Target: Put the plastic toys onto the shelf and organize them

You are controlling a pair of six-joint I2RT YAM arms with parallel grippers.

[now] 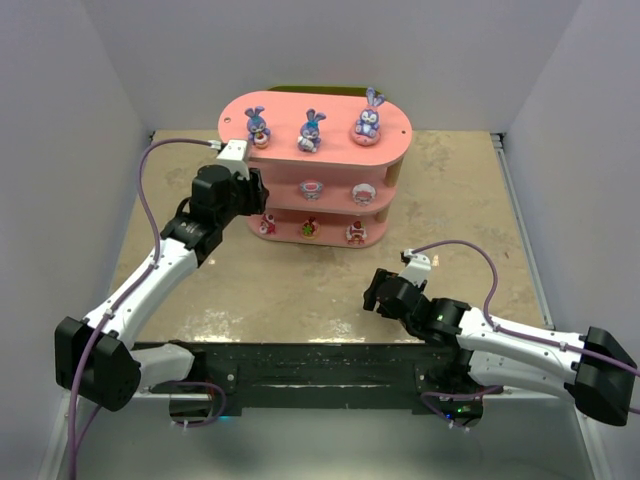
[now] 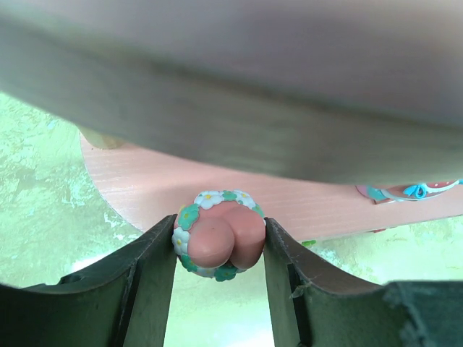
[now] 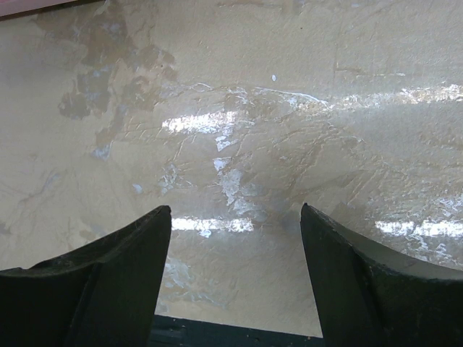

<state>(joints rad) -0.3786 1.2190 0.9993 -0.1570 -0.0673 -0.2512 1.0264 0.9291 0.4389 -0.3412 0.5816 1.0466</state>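
Now left tool (image 2: 219, 233) clamps pink toy (image 2: 223, 244) near shelf (image 1: 335, 108), maybe mid-tier; right tool (image 3: 236, 224) spread.

No readable text, label, brand or number anywhere, at least not through the left-wrist blur

Shelf (image 1: 340, 108): one, pink, showing three tiers.
Purple-blue bunnies (image 1: 311, 131): three are standing on the shelf's top tier.
Middle-tier round figures (image 1: 312, 187): two are sitting there.
Bottom-tier round figures (image 1: 309, 229): three are sitting there.
Flower-ringed pink figure (image 2: 217, 238): one is hanging at the shelf's left end.
Grippers: two, the left gripper (image 1: 258, 189) clamping that figure, the right gripper (image 1: 374, 292) gaping before the shelf.
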